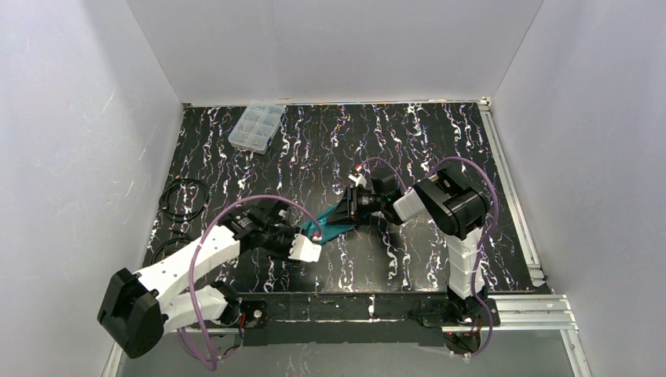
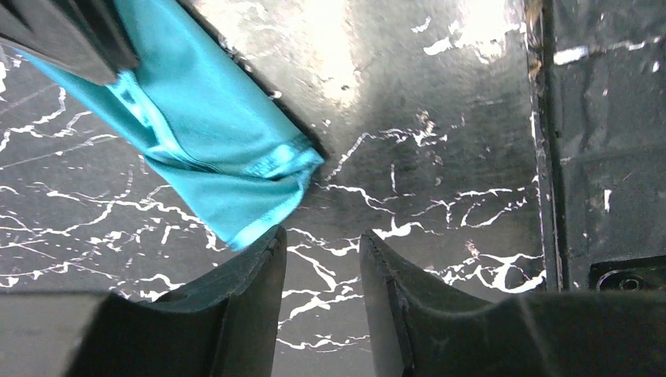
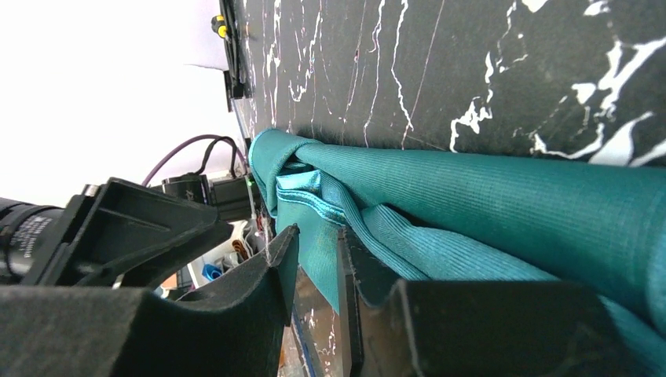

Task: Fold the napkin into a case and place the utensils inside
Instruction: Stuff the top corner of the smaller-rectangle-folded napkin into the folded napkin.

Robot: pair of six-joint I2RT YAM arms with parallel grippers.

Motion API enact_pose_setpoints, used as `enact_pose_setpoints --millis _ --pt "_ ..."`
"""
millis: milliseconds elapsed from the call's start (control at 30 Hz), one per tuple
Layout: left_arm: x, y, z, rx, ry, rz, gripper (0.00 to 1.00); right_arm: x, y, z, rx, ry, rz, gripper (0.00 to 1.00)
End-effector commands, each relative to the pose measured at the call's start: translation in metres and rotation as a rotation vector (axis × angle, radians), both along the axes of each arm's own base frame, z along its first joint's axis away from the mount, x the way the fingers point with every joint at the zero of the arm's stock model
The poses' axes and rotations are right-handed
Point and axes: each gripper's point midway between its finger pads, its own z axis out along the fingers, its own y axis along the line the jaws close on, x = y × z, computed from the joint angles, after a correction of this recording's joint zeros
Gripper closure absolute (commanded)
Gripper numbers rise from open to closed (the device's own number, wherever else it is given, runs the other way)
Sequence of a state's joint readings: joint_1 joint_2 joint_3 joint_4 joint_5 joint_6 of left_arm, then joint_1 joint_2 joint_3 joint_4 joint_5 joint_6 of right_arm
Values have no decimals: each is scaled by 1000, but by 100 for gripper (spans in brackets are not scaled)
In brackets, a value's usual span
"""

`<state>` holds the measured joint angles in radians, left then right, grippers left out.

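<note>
Napkin point(image 1: 333, 225) sits near the middle of the black marbled table point(image 1: 424, 141), bunched into thick folds and not a flat case. It lies between the two grippers. Right gripper point(image 3: 318, 236) is closing on the napkin, with a hemmed fold of teal cloth not yet pinched in the narrow gap between its fingers point(image 3: 259, 275). Left gripper point(image 2: 322, 243) is open, jaws apart with only bare table between them. The napkin's corner lies just beside its left finger. Whether they touch, cannot tell. Clear compartment box point(image 1: 257, 126) sits at the far left of the table, well apart from the napkin. Black cable coil point(image 1: 182, 198) lies at the left edge.
</note>
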<state>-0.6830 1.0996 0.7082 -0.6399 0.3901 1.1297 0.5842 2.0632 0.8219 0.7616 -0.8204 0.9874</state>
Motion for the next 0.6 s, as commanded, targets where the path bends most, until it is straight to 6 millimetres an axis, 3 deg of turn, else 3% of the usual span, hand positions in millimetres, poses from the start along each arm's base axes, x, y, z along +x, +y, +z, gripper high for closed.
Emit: enact_pose_setpoints --millis 0,233,367,567 --pt "-5 16 -22 50 -52 -47 60 3 -7 -11 -72 -6 -36 66" --pt "27 -3 -31 -35 -218 -64 40 2 -9 -11 -78 -2 -43 68" --pt "45 -12 -26 -79 -297 -35 35 3 -9 -11 -78 2 -49 69" --pt "26 -6 -40 -48 -195 -40 34 5 -7 -8 -61 5 -70 70"
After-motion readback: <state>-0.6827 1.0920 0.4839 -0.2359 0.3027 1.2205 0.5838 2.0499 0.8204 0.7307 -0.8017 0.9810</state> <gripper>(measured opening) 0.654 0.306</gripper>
